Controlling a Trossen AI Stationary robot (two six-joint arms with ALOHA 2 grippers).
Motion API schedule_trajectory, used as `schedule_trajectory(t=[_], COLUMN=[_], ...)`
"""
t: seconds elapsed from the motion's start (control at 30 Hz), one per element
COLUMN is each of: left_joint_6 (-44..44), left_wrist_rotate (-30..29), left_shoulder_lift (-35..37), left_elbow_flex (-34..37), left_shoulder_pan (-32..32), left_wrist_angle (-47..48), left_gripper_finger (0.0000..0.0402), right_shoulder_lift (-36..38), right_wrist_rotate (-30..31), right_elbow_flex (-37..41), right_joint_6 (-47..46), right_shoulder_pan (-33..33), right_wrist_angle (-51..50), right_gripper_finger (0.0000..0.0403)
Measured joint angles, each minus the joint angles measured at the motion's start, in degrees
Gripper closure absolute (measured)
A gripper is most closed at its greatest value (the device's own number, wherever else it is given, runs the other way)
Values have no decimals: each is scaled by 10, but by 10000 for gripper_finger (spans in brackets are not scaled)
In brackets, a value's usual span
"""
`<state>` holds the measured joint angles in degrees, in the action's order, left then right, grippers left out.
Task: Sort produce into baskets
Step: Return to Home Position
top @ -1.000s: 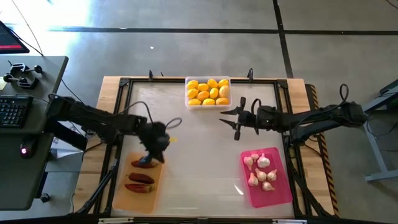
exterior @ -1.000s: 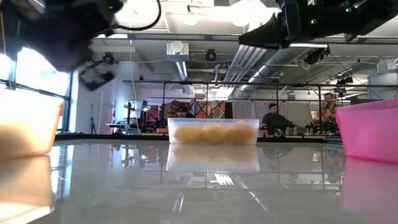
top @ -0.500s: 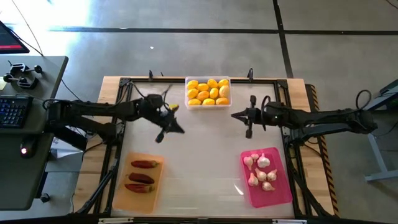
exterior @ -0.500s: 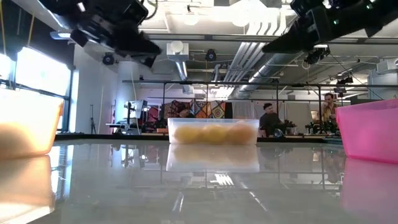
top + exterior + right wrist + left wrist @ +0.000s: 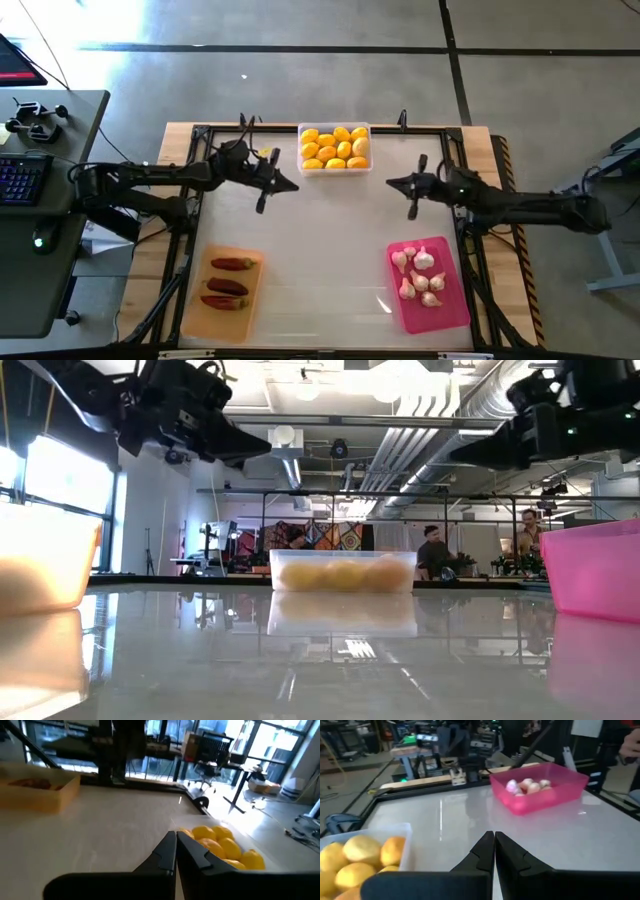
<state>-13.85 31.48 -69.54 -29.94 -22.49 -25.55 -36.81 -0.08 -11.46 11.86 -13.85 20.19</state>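
Note:
Both grippers hang shut and empty above the bare middle of the table. My left gripper [image 5: 292, 187] [image 5: 494, 840] is just left of the clear tray [image 5: 335, 148], which holds several yellow-orange lemons [image 5: 362, 851]. My right gripper [image 5: 392, 184] [image 5: 176, 840] is right of that tray. The orange tray [image 5: 225, 282] at the near left holds three dark red chilies [image 5: 230, 264]. The pink tray [image 5: 430, 285] at the near right holds several garlic bulbs [image 5: 424, 262]. Each kind of produce lies on its tray's floor.
The white tabletop [image 5: 320, 250] lies bare between the three trays. A dark frame [image 5: 195, 200] runs round the table's edges. A desk with a keyboard [image 5: 20, 175] stands off the table's left. People [image 5: 437, 550] show far behind in the low view.
My left gripper has risen from above the orange tray and gone toward the table's far edge, ending beside the clear tray. My right gripper has drawn back a little toward the table's right edge. The produce has stayed in place.

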Motion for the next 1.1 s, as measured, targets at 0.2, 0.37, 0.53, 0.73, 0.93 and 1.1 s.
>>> schedule_trajectory(t=[0.2,0.37,0.53,0.73,0.93,1.1], left_joint_6=[6,11,-7,-13,-12,-13], left_wrist_rotate=[1,0,1,1,1,2], left_shoulder_lift=[0,1,1,1,3,11], left_elbow_flex=[22,22,22,22,22,23], left_shoulder_pan=[-29,-39,-40,-53,-64,-72], left_wrist_angle=[-50,-56,-57,-64,-78,-78], left_gripper_finger=[401,401,401,401,401,401], right_shoulder_lift=[119,210,287,368,368,368], right_wrist_rotate=[-21,-37,-37,-17,-13,-13], right_elbow_flex=[38,42,43,43,61,73], right_joint_6=[-6,-26,-28,-26,-16,-11], right_shoulder_pan=[-38,-57,-58,-58,-58,-62], right_wrist_angle=[-67,-150,-217,-300,-286,-262], right_gripper_finger=[403,403,403,403,403,403])
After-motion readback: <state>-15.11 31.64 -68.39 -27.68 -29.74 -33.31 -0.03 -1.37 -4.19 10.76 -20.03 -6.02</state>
